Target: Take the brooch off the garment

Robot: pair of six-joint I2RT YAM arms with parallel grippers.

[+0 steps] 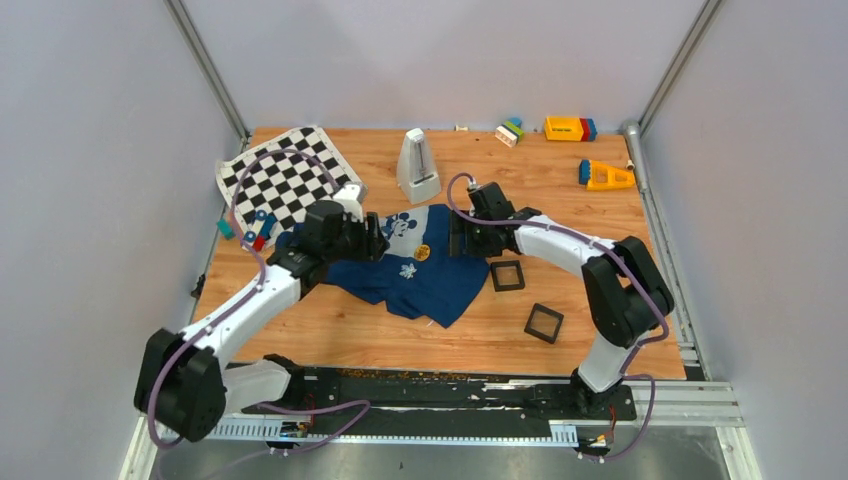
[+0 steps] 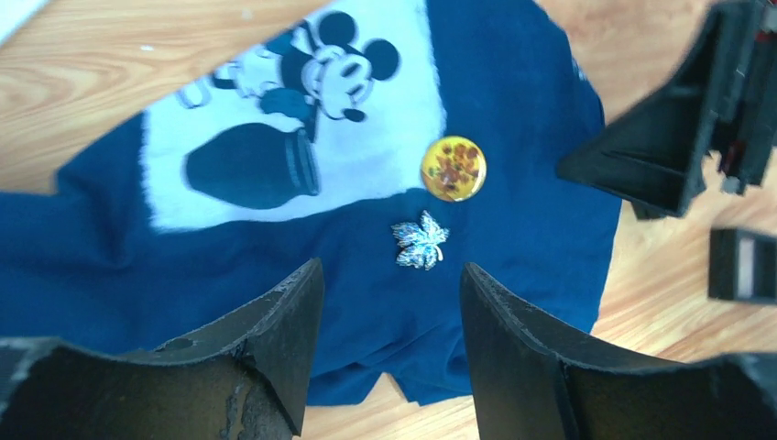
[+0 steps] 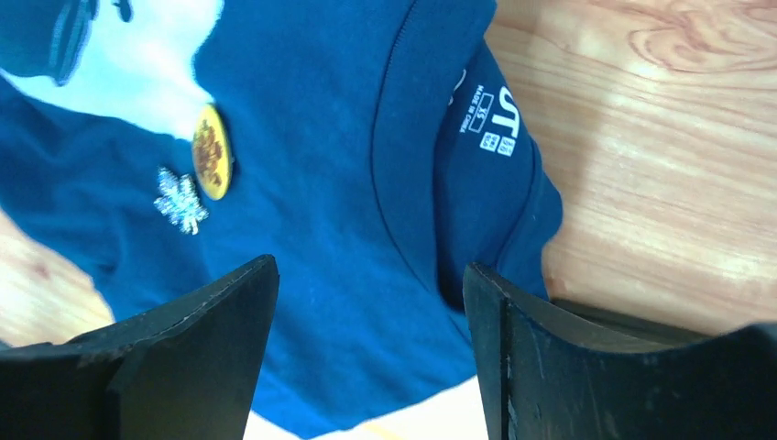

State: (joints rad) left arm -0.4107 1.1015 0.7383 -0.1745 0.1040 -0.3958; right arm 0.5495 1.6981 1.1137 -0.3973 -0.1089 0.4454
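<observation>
The garment, a navy T-shirt with a pale Mickey Mouse patch, lies crumpled on the wooden table between the two arms. A small round gold-brown badge is pinned at the lower edge of the patch. The brooch, a silver leaf-shaped pin, sits just beside it. My left gripper hovers open over the shirt's left part, nothing between its fingers. My right gripper stands open over the collar side, also holding nothing.
Two black square frames lie right of the shirt. A white metronome-like object stands behind it. The chequered cloth is at the back left, and toy blocks at the back right.
</observation>
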